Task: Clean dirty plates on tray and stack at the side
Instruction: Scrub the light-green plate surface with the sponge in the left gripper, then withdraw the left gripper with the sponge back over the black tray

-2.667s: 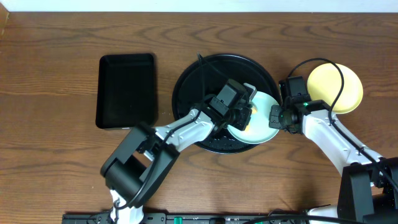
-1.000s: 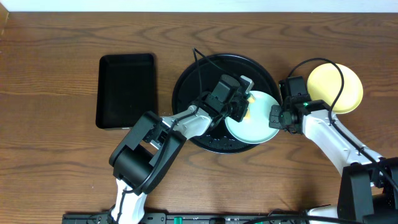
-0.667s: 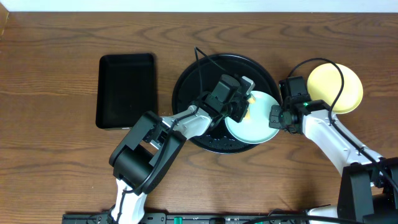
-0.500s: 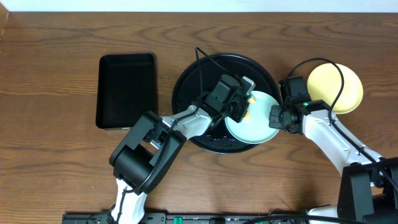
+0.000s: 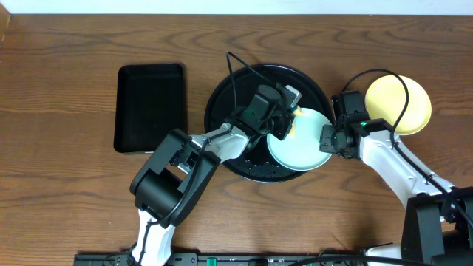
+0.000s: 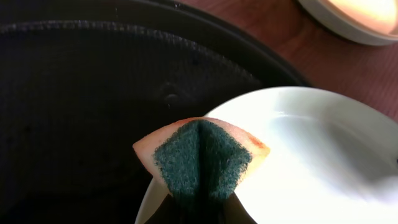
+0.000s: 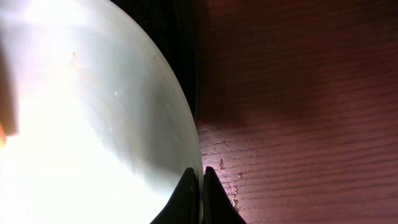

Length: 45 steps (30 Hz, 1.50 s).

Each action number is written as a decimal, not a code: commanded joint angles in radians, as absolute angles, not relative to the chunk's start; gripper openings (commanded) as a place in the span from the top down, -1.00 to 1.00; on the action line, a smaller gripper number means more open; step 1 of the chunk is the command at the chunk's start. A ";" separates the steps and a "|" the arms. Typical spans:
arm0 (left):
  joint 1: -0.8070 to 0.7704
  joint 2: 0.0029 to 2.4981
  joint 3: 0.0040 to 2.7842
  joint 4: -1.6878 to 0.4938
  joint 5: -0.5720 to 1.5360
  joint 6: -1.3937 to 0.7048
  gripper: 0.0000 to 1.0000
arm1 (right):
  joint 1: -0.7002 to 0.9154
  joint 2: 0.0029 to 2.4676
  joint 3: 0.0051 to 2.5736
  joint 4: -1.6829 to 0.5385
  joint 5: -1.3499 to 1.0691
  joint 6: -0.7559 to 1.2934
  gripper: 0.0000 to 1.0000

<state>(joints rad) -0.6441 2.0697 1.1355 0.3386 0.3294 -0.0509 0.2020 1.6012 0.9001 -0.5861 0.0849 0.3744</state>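
A pale mint-blue plate (image 5: pixel 301 143) rests on the right part of the round black tray (image 5: pixel 225 103), overhanging its rim. My right gripper (image 5: pixel 326 138) is shut on the plate's right rim (image 7: pixel 186 134). My left gripper (image 5: pixel 284 118) is shut on a folded sponge, green scouring side out with a yellow back (image 6: pixel 202 158), held at the plate's upper left edge (image 6: pixel 298 143). A pale yellow plate (image 5: pixel 399 102) lies on the table at the right and shows at the top of the left wrist view (image 6: pixel 354 15). The third plate is out of view.
A smaller rectangular black tray (image 5: pixel 150 107) lies left of the round tray. Small water drops (image 7: pixel 227 180) sit on the wood by the right fingers. The right arm's cable loops over the yellow plate.
My left gripper with the sponge has moved up across the mint plate, to its upper left edge. The right gripper and plate have stayed put.
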 commanded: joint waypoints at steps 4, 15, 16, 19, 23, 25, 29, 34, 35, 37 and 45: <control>-0.639 2.104 1.120 0.400 0.306 -0.033 0.84 | 0.197 1.590 0.887 -0.594 0.108 0.358 0.98; -0.631 2.089 1.162 0.570 0.395 -0.077 0.84 | 0.197 1.590 0.888 -0.582 0.108 0.358 0.98; -0.627 2.077 1.172 0.570 0.419 -0.092 0.84 | 0.197 1.590 0.888 -0.582 0.108 0.358 0.98; -0.608 2.014 1.184 0.570 0.438 -0.136 0.84 | 0.197 1.589 0.888 -0.567 0.111 0.347 0.98; -0.552 1.876 1.184 0.500 0.437 -0.165 0.85 | 0.197 1.588 0.900 -0.547 0.131 0.332 0.98; -0.504 1.787 1.184 0.426 0.437 -0.189 0.85 | 0.197 1.583 0.928 -0.546 0.132 0.286 0.98; -0.358 1.611 1.184 0.244 0.434 -0.237 0.85 | 0.202 1.564 1.012 -0.564 0.177 0.226 0.98; -0.096 1.462 1.184 -0.017 0.435 -0.271 0.85 | 0.252 1.520 1.167 -0.572 0.316 0.167 0.98; -0.056 1.451 1.184 -0.057 0.435 -0.278 0.85 | 0.272 1.509 1.202 -0.572 0.345 0.138 0.98; 0.028 1.443 1.184 -0.143 0.435 -0.280 0.85 | 0.316 1.491 1.255 -0.572 0.425 0.079 0.98; 0.204 1.518 1.183 -0.409 0.438 -0.279 0.84 | 0.605 1.494 1.331 -0.439 1.145 -0.241 0.98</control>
<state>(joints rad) 0.1780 1.4754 1.1793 -0.3691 0.4202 -0.2699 0.5041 1.4883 1.3216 -0.4828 0.7296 -0.0414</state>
